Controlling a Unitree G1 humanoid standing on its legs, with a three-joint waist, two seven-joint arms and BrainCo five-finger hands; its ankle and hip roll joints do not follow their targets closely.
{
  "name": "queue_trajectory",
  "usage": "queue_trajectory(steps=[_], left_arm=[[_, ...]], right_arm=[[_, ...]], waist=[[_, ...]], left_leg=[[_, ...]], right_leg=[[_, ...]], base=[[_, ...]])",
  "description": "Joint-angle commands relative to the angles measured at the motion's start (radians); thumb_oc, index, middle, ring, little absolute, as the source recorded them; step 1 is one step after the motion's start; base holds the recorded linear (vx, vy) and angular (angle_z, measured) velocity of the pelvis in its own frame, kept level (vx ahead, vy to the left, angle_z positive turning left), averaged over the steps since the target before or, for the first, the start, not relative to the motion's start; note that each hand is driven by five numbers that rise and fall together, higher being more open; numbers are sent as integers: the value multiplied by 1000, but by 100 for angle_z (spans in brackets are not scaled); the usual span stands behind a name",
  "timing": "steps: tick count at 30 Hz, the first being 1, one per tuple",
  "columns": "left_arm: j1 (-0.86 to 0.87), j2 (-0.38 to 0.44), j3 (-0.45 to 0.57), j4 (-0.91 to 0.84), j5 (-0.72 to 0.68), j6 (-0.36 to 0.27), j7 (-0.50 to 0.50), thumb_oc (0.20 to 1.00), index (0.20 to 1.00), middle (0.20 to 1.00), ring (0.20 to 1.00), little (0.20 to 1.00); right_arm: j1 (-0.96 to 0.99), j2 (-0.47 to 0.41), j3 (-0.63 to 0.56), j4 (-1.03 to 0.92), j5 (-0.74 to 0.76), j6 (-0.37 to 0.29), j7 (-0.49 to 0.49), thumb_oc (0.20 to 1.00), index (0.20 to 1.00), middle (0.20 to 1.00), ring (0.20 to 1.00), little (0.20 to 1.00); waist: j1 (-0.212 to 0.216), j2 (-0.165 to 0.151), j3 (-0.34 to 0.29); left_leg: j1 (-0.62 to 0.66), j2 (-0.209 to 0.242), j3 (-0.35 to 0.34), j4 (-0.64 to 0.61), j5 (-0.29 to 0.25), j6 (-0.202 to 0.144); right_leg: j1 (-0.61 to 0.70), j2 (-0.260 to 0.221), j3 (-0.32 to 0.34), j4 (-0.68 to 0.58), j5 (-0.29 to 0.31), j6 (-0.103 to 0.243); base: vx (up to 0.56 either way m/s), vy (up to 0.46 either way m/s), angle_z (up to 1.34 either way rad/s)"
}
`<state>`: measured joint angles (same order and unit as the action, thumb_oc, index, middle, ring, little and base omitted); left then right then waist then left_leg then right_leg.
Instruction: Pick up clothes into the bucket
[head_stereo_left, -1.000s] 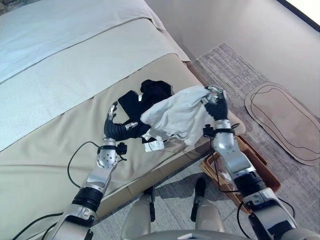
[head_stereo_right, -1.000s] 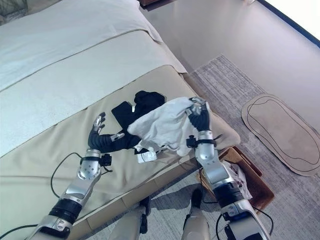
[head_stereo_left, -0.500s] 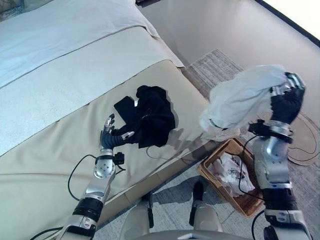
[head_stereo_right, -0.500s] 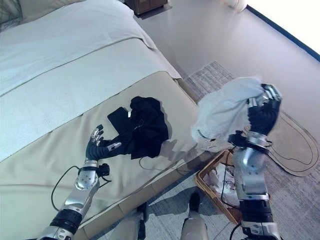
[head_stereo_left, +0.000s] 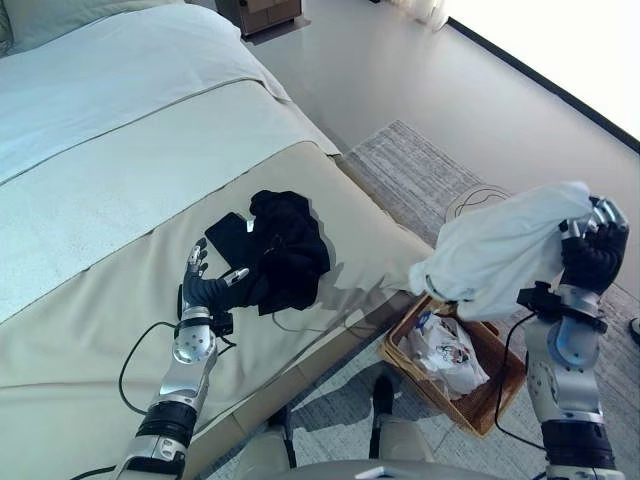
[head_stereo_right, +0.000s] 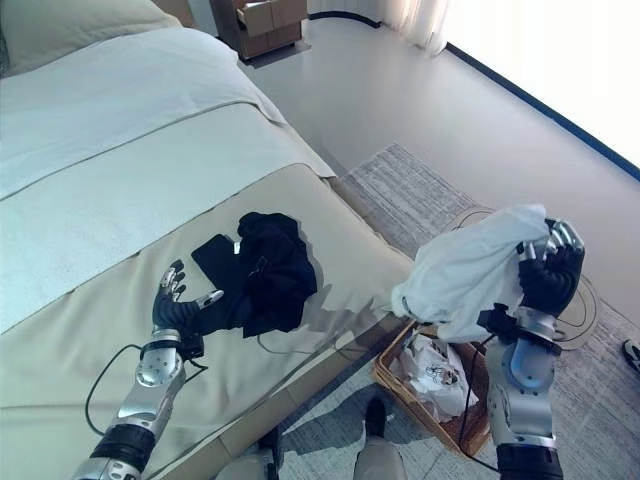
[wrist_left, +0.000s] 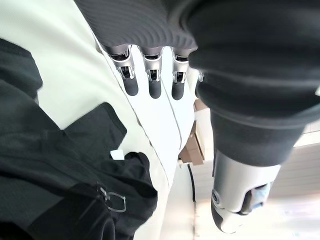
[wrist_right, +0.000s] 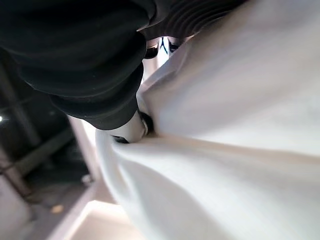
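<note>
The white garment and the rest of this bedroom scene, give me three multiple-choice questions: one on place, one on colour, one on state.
1. Where is the white garment?
A. flat on the bed
B. held up over the basket
C. on the rug
2. What colour are the clothes on the bed?
A. black
B. red
C. yellow
3. How is the left robot hand?
A. clenched on cloth
B. open, fingers straight
C. inside the basket

Answers: 1 B, the right robot hand grips it above the basket. 2 A, a dark pile lies there. 3 B, its fingers stretch out beside the pile.
</note>
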<state>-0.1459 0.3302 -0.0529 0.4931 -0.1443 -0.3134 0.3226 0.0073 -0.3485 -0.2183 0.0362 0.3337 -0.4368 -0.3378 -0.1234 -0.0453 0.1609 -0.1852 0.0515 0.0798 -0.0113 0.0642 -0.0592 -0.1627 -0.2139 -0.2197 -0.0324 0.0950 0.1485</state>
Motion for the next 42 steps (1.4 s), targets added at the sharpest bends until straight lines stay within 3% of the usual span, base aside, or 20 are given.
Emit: queue_trajectory(steps=[1,7,17,29,37,38,42], left_arm=[[-12,35,69,-86,-67,-99,-10,1000,1000,1000,1000,1000],[29,1,81,-176,-193,-137,-69,1000,1000,1000,1000,1000],[53,-2,55,-237,-225,-155,-85,1000,1000,1000,1000,1000],[56,3,43,-264,-247,-165,-84,1000,1000,1000,1000,1000],[48,6,36,-341,-288,-191,-79,1000,1000,1000,1000,1000],[38,9,18,-386,-317,-201,-84,1000,1000,1000,1000,1000],[10,9,-2,-431,-342,-213,-70,1000,1000,1000,1000,1000]], right_arm=[[-39,-10,-81,47,-12,-33,-38,200,200,200,200,200],[-78,-19,-64,239,-21,-7,-81,200,200,200,200,200],[-172,-44,-110,415,-10,-11,-181,200,200,200,200,200],[-162,-91,-159,481,-1,-22,-222,200,200,200,200,200],[-245,-106,-98,626,49,-15,-229,200,200,200,200,200],[-299,-132,-72,688,77,-8,-232,200,200,200,200,200],[-367,-161,-16,730,97,-3,-228,200,200,200,200,200]], waist=[[1,-26,-6],[8,-13,39],[15,29,124],[4,45,145],[10,63,203],[13,81,235],[18,96,272]], left_leg=[[-29,29,-15,106,-89,-3],[-84,17,-26,149,-96,5],[-155,3,-26,208,-109,16],[-189,9,-27,203,-101,8],[-271,-1,-23,290,-126,13],[-329,-4,-16,342,-138,12],[-428,3,-2,456,-187,15]], right_leg=[[-40,-54,33,65,35,54],[-83,-66,46,107,22,50],[-168,-90,60,184,10,45],[-215,-85,66,205,2,41],[-300,-93,91,280,-14,30],[-359,-96,106,323,-22,25],[-471,-88,149,428,-56,17]], base=[[-55,-2,-3],[-66,-1,-3],[-59,9,0],[-5,-16,-2],[-64,-4,0],[-124,13,2],[-117,33,-4]])
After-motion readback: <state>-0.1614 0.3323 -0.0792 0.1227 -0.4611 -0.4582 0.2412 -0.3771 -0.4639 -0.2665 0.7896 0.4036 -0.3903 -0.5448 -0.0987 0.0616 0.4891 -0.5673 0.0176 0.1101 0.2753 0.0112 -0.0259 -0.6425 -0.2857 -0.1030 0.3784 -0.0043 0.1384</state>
